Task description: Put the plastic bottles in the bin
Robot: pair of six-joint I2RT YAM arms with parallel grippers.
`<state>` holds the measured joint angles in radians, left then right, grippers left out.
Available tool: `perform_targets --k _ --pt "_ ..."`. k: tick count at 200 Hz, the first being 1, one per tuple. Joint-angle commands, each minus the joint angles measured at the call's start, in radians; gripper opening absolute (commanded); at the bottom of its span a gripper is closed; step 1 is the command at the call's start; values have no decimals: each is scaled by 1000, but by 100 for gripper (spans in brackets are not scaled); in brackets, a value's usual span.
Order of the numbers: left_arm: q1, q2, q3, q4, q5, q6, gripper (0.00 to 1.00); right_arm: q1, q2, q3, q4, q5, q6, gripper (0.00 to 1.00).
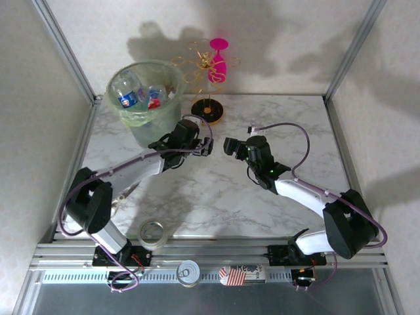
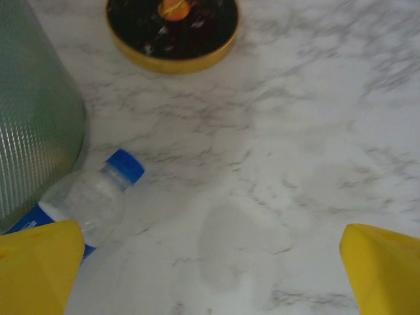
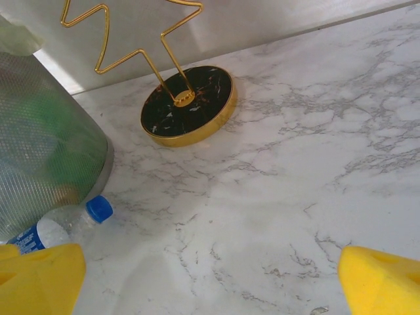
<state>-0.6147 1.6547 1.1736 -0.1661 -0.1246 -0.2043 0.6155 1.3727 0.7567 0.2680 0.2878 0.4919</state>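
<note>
Top camera looks down from behind both arms (image 1: 131,169). Each wrist camera sits well above the table (image 2: 295,131), facing forward past its fingers (image 2: 36,269); both share the bottle (image 2: 88,197) left-ahead, by the bin (image 2: 33,111).

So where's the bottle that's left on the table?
The bottle lies lower left in both wrist views, beside the bin, cap pointing toward the round stand.

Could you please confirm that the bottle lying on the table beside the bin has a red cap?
Not quite: the bottle has a blue cap, not a red one, as the left wrist view shows; it does lie on the table beside the bin.
</note>
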Motion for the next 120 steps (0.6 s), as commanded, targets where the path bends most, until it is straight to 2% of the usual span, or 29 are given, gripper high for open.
perform_targets --k 1,71,101,120 --pt "-8 65 50 -106 -127 37 100 -10 -11 3 -5 6 17 99" --pt "-8 232 117 -188 -379 62 100 -17 -22 -10 -2 11 14 99" --pt "-3 306 135 -212 -435 93 100 -19 -24 -13 -3 11 13 99" --pt "8 322 128 -203 -425 98 100 -19 -31 -17 -6 19 11 99"
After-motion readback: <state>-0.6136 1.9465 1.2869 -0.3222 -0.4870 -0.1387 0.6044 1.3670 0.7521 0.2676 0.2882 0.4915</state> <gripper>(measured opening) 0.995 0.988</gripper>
